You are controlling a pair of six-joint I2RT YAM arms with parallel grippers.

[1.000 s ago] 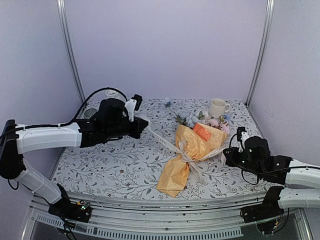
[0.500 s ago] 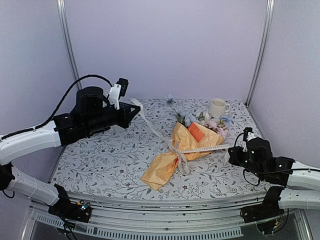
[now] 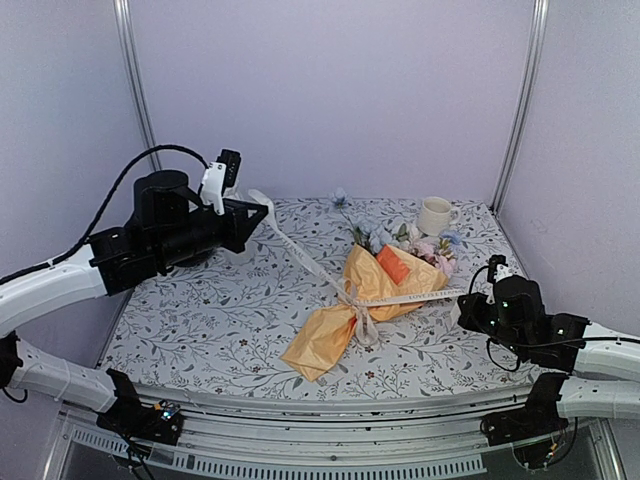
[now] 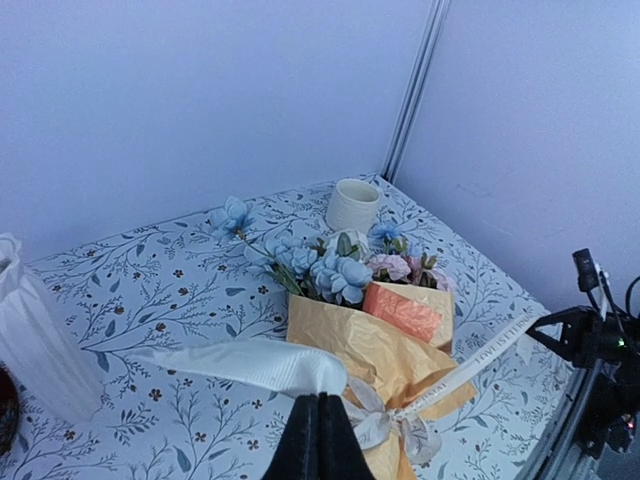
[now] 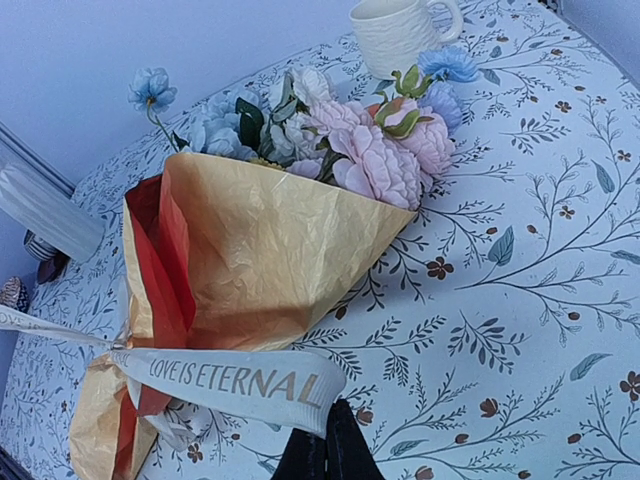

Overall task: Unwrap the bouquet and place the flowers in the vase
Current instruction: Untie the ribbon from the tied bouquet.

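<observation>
- Two ends of the ribbon [image 3: 300, 250] are in my grip. The left gripper [image 3: 262, 207] has its fingers [image 4: 308, 445] pressed together on one strand, held high toward the back left. The right gripper [image 3: 466, 300] is clamped on the printed strand, low at the right.
- Both strands run taut to the knot [image 3: 357, 300]. I judge the opposed pull is meant to slip it loose, though loops still sit at the waist of the paper [image 3: 330, 345].
- The bouquet [image 3: 375, 290] lies on its side on the table [image 3: 200, 320], right of centre. The flowers [image 3: 410, 240] are still wrapped and point toward the back right.
- The vase [image 4: 30, 340] stands upright at the back left, beside my left arm, which hides it from the top camera.
- A cream mug [image 3: 435, 215] stands just behind the blooms. If the bouquet drags that way it could get knocked.
</observation>
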